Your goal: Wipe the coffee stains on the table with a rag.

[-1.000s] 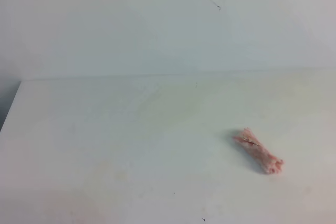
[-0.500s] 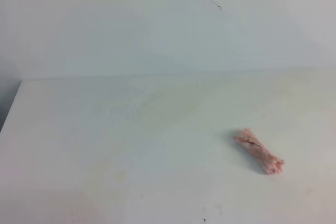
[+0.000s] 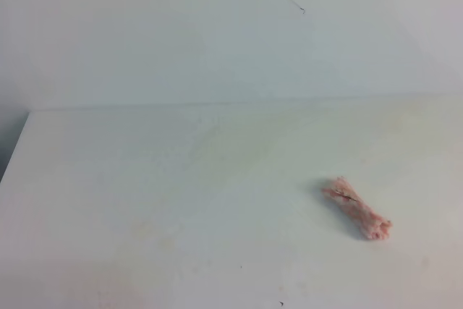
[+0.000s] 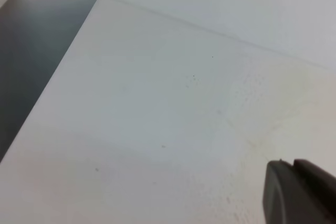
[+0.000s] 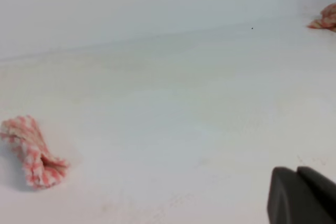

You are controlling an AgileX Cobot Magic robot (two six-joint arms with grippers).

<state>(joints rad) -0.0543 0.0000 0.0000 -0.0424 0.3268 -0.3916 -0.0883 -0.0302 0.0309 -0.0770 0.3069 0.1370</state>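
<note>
The rag [image 3: 356, 208], a small rolled pink and white cloth, lies on the white table [image 3: 145, 179] at the right, its long axis running from upper left to lower right. It also shows at the left of the right wrist view [image 5: 31, 153]. No gripper shows in the high view. The left gripper [image 4: 292, 165] shows only as dark fingers pressed together at the lower right of its view, above bare tabletop. The right gripper [image 5: 296, 170] looks the same, shut and empty, well to the right of the rag. I cannot make out a distinct tan coffee stain.
Faint yellowish smears [image 3: 249, 151] and tiny dark specks [image 3: 281, 303] mark the tabletop. The table's left edge [image 3: 14, 150] drops to a dark gap. A white wall stands behind. A second pink cloth [image 5: 325, 18] lies at the far right edge of the right wrist view.
</note>
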